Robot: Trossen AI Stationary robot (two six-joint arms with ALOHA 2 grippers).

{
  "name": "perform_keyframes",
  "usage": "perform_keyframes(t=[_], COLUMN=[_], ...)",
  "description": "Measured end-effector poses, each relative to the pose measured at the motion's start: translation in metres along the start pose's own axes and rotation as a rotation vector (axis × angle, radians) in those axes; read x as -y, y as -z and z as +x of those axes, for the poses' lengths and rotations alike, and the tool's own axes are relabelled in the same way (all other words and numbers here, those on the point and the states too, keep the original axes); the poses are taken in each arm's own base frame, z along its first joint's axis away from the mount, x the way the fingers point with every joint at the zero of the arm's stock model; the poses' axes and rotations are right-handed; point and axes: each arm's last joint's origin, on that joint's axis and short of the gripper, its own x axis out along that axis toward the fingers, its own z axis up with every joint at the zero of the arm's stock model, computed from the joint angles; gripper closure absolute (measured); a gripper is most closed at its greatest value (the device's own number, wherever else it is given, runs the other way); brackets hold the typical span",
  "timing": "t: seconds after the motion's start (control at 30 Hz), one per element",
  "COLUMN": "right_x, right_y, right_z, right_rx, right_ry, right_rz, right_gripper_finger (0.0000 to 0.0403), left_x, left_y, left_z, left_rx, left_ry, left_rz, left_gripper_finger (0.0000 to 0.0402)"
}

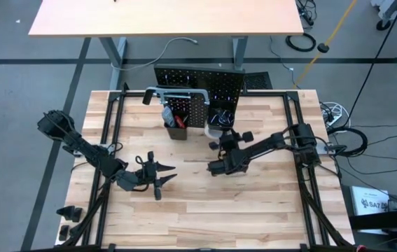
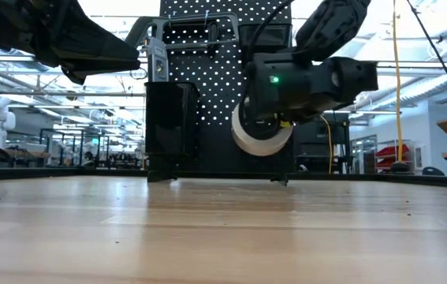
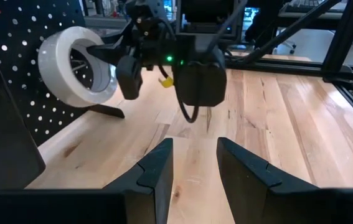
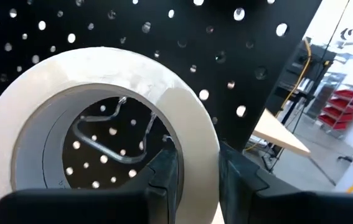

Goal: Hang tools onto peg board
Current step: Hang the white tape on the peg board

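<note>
Right tool (image 4: pixel 192 177) pinching the wall of the white tape roll (image 4: pixel 101 134), one finger inside the core and one outside, roll held up off the table (image 2: pixel 223 229) and close against the peg board (image 4: pixel 164 37), wire hook (image 4: pixel 111 134) visible through the core. Advised: hole kept centred on the hook tip, roll pushed fully over the upturned end, release only once weight rests on the wire. Left tool (image 3: pixel 192 171) spread, empty, well above the table, facing the work.

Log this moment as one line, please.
right end effector: shut on white tape roll, at peg board hook | left end effector: open, empty, waiting
</note>
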Motion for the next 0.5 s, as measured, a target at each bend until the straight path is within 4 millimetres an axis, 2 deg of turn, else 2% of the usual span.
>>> perform_keyframes(t=[0.5], right_x=[0.005], right_y=[0.004], right_z=[0.024], right_rx=[-0.007], right_ry=[0.072], right_rz=[-0.046], right_gripper_finger=[0.0332], left_x=[0.0], left_y=[0.0], left_z=[0.0], left_rx=[-0.001], left_ry=[0.0], left_rz=[0.002], left_gripper_finger=[0.0274])
